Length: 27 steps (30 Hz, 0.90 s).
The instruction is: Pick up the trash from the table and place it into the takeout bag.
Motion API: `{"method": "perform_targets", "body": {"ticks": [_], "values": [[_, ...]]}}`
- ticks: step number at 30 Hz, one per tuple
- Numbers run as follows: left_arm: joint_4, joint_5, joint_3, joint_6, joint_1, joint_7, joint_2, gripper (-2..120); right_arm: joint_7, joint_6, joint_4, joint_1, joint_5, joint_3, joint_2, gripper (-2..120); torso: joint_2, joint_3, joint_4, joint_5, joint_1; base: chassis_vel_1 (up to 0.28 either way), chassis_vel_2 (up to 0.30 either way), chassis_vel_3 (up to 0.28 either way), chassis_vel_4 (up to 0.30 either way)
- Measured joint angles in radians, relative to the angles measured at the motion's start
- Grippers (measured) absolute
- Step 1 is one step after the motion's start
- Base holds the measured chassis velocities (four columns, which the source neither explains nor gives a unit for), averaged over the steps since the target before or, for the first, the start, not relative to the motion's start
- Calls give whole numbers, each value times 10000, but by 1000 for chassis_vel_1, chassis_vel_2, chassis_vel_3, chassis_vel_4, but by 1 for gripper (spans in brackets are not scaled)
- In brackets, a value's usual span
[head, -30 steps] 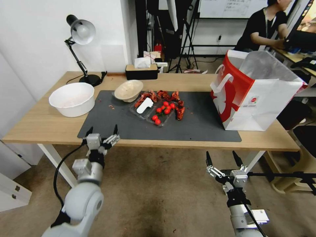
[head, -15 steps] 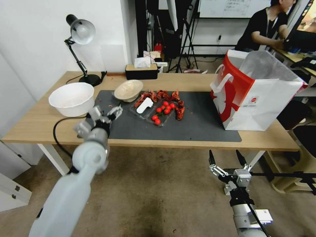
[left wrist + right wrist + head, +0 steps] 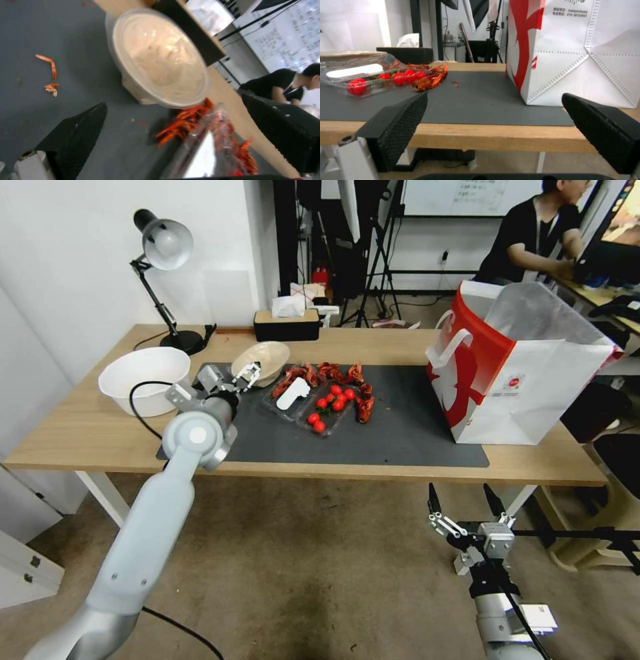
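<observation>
Light-wood table (image 3: 93, 433), matt grey mat (image 3: 400, 437)

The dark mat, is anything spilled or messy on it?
Yes. Red crayfish shells lie loose on the dark mat around the clear tray of tomatoes, and small shell scraps are scattered near the beige bowl, which sits tilted. The open left end effector hovers by that bowl.

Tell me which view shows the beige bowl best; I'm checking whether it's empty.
The left wrist view: the beige bowl is close, its pale inside facing the camera. The head view shows it small, beyond the left gripper.
</observation>
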Motion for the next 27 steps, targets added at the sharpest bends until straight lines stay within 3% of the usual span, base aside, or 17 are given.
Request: {"method": "perform_targets", "body": {"ticks": [8, 16, 27], "values": [[1003, 48, -86, 99, -597, -22, -517, 100, 49, -14, -72, -21, 19, 11, -48, 100, 1, 0, -1, 1, -1, 0, 0, 0, 0], [1459, 63, -35, 240, -968, -97, -779, 100, 59, 0, -139, -9, 184, 51, -96, 100, 1, -1, -1, 0, -1, 0, 0, 0, 0], [2090, -119, -36, 125, -1275, -440, -870, 63, 53, 91, -329, 37, 263, 130, -79, 100, 2, -1, 0, -2, -3, 0, 0, 0, 0]]}}
